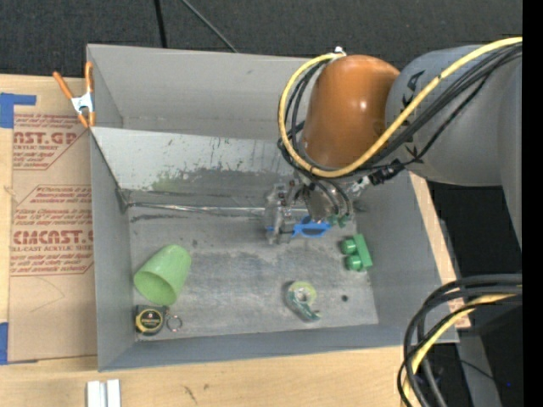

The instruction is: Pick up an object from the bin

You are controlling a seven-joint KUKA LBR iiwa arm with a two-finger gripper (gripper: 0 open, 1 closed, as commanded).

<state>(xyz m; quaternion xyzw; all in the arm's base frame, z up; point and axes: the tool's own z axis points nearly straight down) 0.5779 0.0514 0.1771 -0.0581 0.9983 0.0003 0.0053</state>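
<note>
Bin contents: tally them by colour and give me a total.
Green: 2, the cup and the block
Blue: 1, the small piece by the gripper
Black and yellow: 1, the round tape measure
Whitish and green: 1, the small ring-shaped thing
Silver: 1, the small metal ring by the tape measure
Total: 6

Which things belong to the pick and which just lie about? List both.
In the job: the hand; the small blue piece right by it, mid-bin.
Lying about: green cup; yellow tape measure; green block; pale ring; small metal ring.
</note>
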